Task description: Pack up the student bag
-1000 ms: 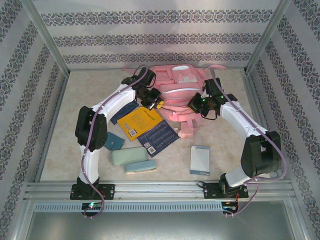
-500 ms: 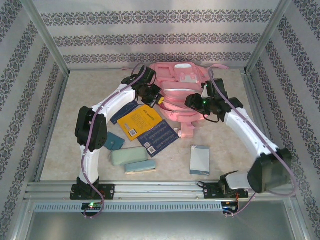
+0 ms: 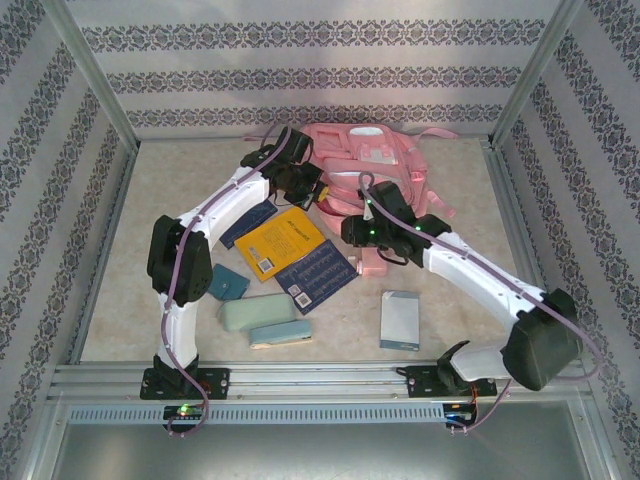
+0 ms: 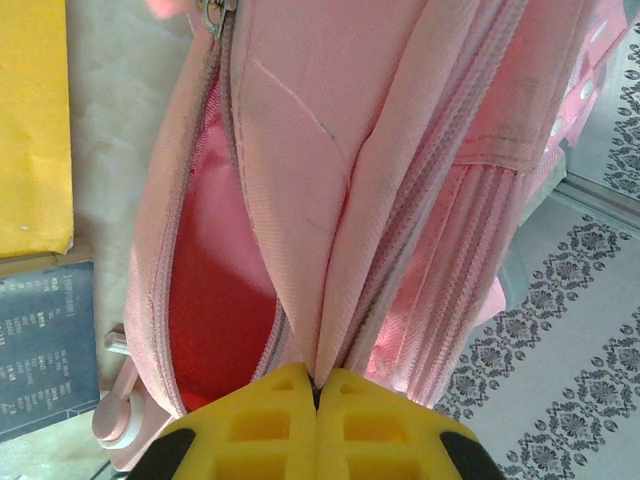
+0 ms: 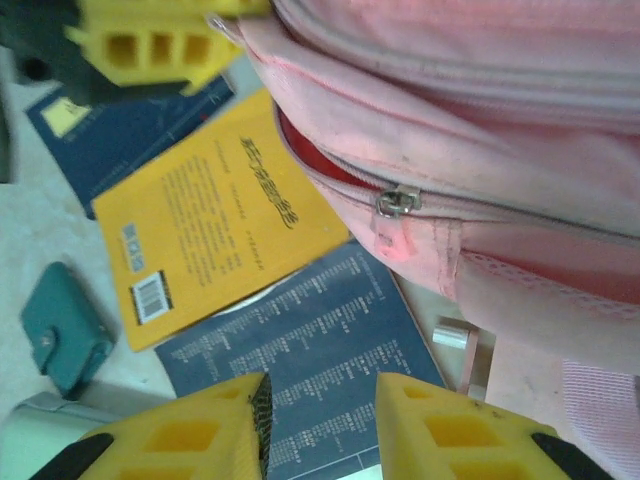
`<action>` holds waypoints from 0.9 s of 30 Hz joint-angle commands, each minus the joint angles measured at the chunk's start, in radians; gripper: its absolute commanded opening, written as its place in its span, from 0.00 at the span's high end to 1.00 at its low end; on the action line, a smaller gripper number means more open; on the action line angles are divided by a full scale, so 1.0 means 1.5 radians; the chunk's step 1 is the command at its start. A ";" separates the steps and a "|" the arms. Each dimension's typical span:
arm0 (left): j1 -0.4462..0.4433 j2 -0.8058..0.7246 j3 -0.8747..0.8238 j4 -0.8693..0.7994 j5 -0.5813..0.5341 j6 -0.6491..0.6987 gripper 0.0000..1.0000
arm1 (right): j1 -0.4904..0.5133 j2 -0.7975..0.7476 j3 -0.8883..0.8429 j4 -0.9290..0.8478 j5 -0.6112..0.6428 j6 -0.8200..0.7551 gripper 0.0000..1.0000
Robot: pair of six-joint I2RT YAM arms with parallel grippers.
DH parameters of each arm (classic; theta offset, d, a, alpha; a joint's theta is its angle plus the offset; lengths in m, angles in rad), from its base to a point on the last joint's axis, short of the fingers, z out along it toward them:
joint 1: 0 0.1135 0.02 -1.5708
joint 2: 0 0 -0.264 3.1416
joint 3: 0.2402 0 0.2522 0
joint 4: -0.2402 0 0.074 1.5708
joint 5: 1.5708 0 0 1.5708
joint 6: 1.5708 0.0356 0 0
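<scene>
Overhead I get bright, diffuse light, colours a little washed out, with only soft shadows on the table [image 3: 170, 170]. My wrist views look softer, and the student bag [image 4: 300, 200] is unevenly lit.

The student bag [image 3: 345, 140] is matt pink woven cloth, ribbed along the zip tapes, and its lining looks smoother and redder. Its zipper pull [image 5: 395, 203] is dull grey metal. At the bag's seven o'clock, the yellow book [image 5: 210, 210] and the dark blue book [image 5: 310, 350] have smooth paper covers with a faint sheen. The left tool [image 4: 315, 378] and right tool [image 5: 320, 390] are matt yellow moulded plastic. The tabletop [image 3: 180, 170] looks smooth, pale and mottled.
</scene>
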 commanded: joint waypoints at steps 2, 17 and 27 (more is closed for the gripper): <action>-0.012 -0.060 0.030 0.032 -0.006 -0.032 1.00 | 0.004 0.042 0.007 0.024 0.075 0.044 0.67; -0.031 -0.085 0.009 0.030 -0.017 -0.035 1.00 | -0.030 0.168 0.092 0.033 0.110 0.048 0.92; 0.000 -0.089 -0.002 -0.001 -0.043 0.004 1.00 | -0.100 0.040 -0.005 0.064 0.016 0.031 1.00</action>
